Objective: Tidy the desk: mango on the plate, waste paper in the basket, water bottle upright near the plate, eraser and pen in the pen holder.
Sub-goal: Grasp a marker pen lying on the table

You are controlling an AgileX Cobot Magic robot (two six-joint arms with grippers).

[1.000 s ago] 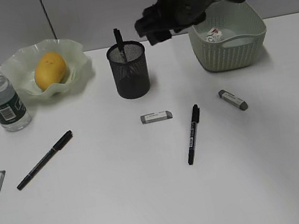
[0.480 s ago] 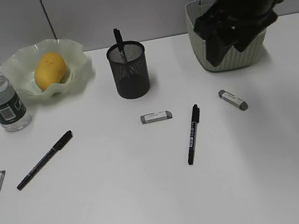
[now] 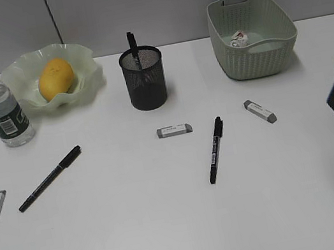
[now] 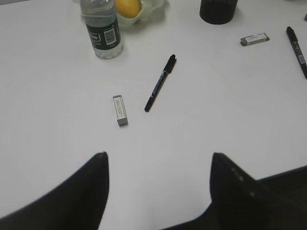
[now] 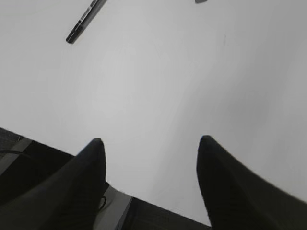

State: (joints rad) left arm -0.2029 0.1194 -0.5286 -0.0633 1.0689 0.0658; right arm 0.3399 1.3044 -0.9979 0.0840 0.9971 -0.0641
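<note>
The smooth yellow-orange mango (image 3: pixel 56 78) lies in the wavy translucent plate (image 3: pixel 88 80); crumpled waste paper (image 3: pixel 239 38) sits in the woven-look basket (image 3: pixel 258 57). Both the left gripper (image 4: pixel 158 165) and right gripper (image 5: pixel 149 148) have spread, empty jaws.

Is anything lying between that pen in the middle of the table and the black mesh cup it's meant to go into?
Nothing blocks it. The pen and pen holder have bare desk between them; an eraser lies just left of that line.

A pale grey wall (image 3: pixel 133 8) of flat panels runs behind, with a dark vertical seam (image 3: pixel 52 16) left of centre and another toward the right. Lighting is soft, even, casting faint shadows.
</note>
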